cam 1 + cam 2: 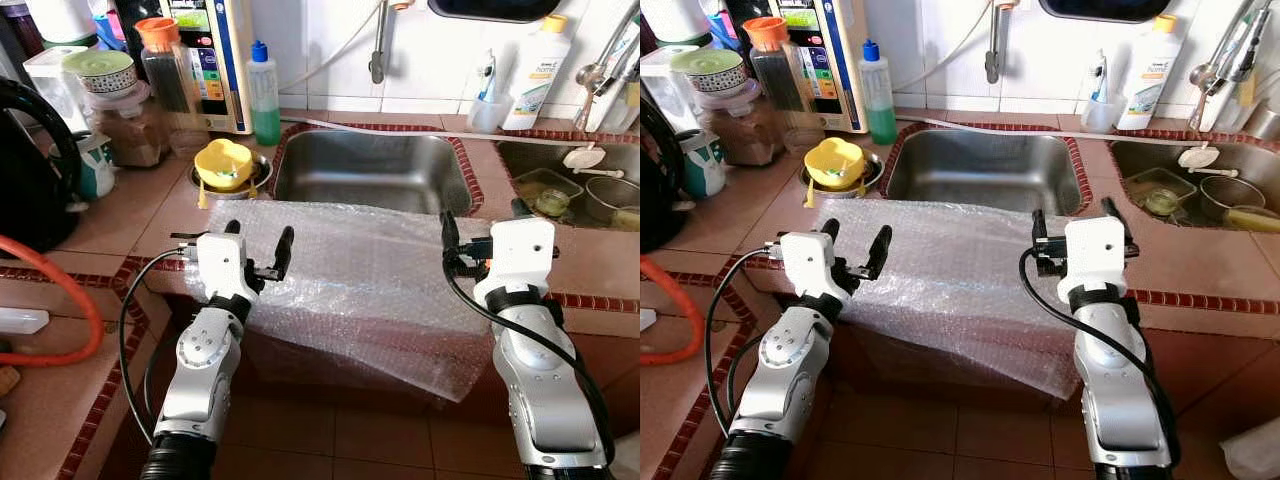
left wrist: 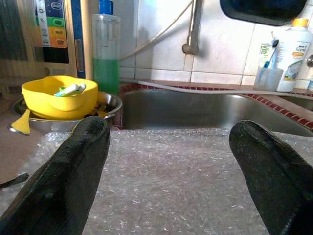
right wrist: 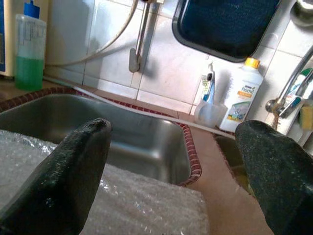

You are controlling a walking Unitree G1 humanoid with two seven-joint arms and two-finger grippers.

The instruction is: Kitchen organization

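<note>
A: Where is the bubble wrap [image 1: 370, 290]?
B: On the counter [image 1: 590, 265] by the sink [image 1: 370, 170], hanging over the edge.
A: And the 2 grippers?
B: Left gripper [image 1: 262, 240] and right gripper [image 1: 482, 222] sit over it, fingers wide apart, holding nothing.

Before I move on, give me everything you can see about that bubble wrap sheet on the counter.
The bubble wrap sheet is clear, whitish plastic with small bubbles, spread flat on the tiled counter in front of the steel sink. Its near part droops over the counter edge, hanging toward the floor, slightly crumpled at the bottom corner. The left claw is open at its left side, the right claw open at its right edge. Neither visibly grips it.
</note>
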